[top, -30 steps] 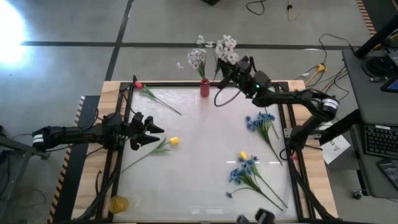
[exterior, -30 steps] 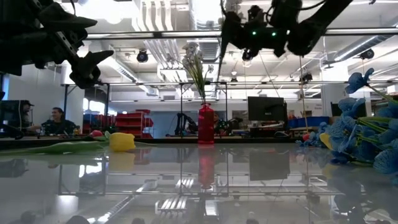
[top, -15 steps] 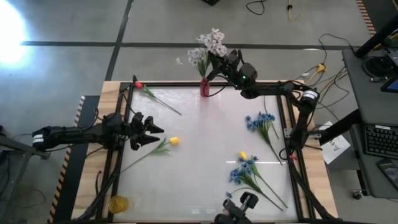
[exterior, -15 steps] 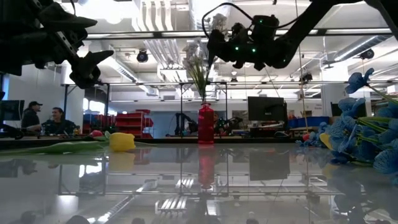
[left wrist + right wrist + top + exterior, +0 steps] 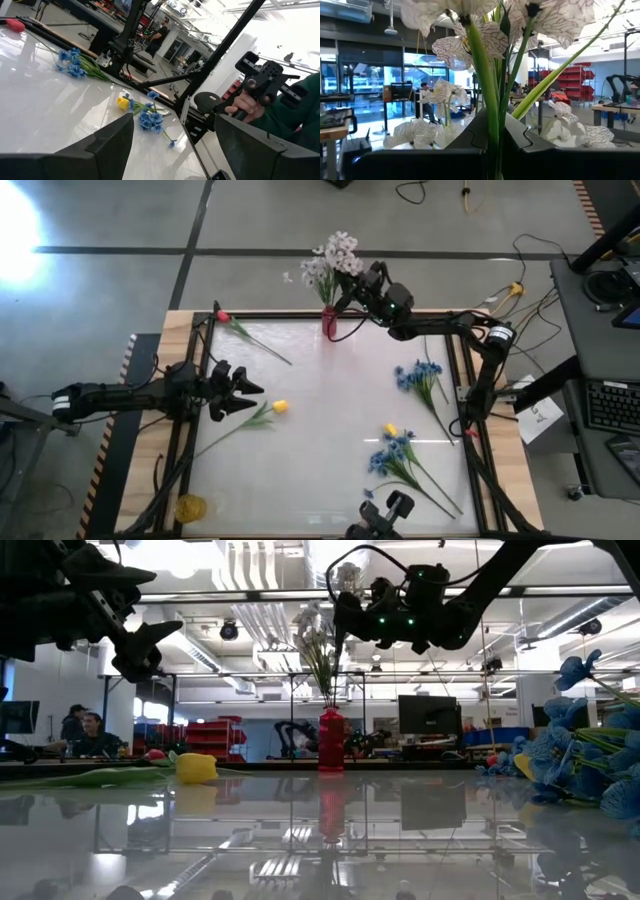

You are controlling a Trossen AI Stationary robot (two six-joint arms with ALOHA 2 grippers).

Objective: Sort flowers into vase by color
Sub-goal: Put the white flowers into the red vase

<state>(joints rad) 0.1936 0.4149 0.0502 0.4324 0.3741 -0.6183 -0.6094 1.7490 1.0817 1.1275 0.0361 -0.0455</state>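
A red vase (image 5: 329,321) stands at the table's far edge with a white spray (image 5: 316,272) in it; it also shows in the low view (image 5: 331,740). My right gripper (image 5: 362,283) is just right of and above the vase, shut on a second white spray (image 5: 343,248). My left gripper (image 5: 246,394) is open and empty above the table's left side, beside a yellow-budded flower (image 5: 279,407) lying flat. A pink-red bud (image 5: 222,316) lies at the far left. Two blue clusters (image 5: 418,375) (image 5: 392,455) and a yellow bud (image 5: 391,430) lie on the right. My right gripper pinches the white spray's green stems (image 5: 492,131) between its two fingers, below the blossoms. The fingers lie across the stems. The spray is lifted clear of the table, with its blossoms (image 5: 347,575) above the fingers, close to the spray in the vase.
A black frame (image 5: 205,370) runs around the white table top. A yellow roll (image 5: 190,506) sits at the near left corner. A dark device (image 5: 385,515) shows at the near edge, and a person's hand (image 5: 248,102) holds a device there. People sit in the room behind (image 5: 85,730).
My right gripper has carried the white spray toward the table's left, from right of the vase to just beside and above it. It stays shut on the stems. In the last half second it has barely moved.
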